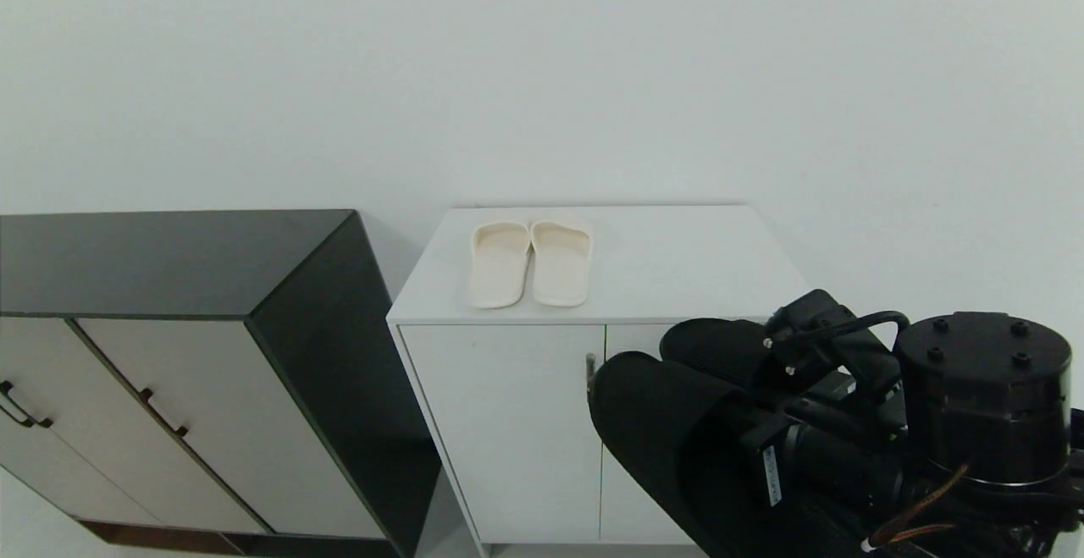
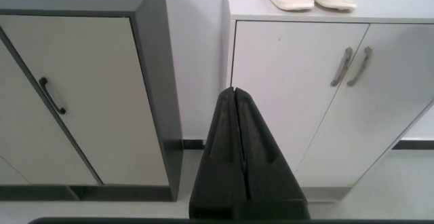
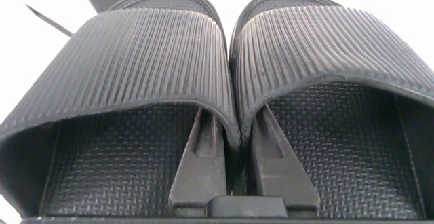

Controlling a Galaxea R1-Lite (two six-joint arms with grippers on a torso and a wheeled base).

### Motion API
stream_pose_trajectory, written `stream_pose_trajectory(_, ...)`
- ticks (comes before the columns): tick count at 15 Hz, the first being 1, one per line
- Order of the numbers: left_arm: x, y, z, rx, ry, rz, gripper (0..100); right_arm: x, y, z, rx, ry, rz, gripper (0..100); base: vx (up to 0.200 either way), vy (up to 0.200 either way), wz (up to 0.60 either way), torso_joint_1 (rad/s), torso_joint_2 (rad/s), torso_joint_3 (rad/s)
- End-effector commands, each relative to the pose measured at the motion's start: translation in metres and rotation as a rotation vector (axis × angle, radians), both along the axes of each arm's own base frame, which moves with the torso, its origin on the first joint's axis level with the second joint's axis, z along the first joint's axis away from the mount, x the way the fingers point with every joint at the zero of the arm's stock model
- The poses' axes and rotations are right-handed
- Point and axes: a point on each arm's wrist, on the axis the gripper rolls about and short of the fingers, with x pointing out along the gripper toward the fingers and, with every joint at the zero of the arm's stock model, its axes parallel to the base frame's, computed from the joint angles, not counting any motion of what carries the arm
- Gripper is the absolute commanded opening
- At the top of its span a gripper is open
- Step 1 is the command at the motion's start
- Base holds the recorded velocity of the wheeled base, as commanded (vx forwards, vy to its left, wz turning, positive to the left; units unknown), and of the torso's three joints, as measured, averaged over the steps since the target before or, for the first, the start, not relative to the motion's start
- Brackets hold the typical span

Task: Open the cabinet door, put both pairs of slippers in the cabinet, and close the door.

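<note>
Your right gripper point(image 3: 232, 125) pinches both black slippers point(image 1: 677, 422); your left gripper point(image 2: 234, 96) is closed, empty. The cabinet door point(image 1: 508, 422) is shut: pull its handle point(image 1: 589, 369) next.

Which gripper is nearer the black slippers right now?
Right. The right gripper is shut on the black slippers, a finger inside each. The left gripper, shut and empty, points toward the white cabinet, touching no slipper.

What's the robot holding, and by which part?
The right gripper pinches the black slippers together by their adjoining inner sides, one finger inside each. The left gripper is shut, empty.
</note>
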Motion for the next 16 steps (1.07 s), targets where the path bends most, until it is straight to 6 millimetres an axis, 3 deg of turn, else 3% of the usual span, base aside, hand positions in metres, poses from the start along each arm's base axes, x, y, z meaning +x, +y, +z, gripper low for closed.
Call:
stream_pose_trajectory(1,0.0,0.0,0.0,0.0,0.001,0.001,0,0.0,0.0,-0.003,-0.008,0.007,-0.001,0,0.0,0.0,0.0,0.0,0.0,0.0)
stream_pose_trajectory(6,0.0,0.0,0.0,0.003,0.001,0.004,0,0.0,-0.001,-0.002,-0.002,0.005,-0.002,0,0.0,0.0,0.0,-0.047,0.11,0.065)
stream_pose_trajectory(13,0.0,0.0,0.0,0.008,0.003,-0.002,0,-0.001,-0.001,-0.011,-0.029,0.031,0.008,0,0.0,0.0,0.0,-0.211,0.5,0.283)
stream_pose_trajectory(14,0.0,0.0,0.0,0.006,0.003,-0.002,100,-0.003,-0.003,-0.013,-0.033,0.035,0.008,0,0.0,0.0,0.0,-0.227,0.55,0.325)
stream_pose_trajectory(16,0.0,0.0,0.0,0.006,0.001,-0.002,100,-0.003,-0.003,-0.014,-0.03,0.032,0.01,0,0.0,0.0,0.0,-0.222,0.55,0.315)
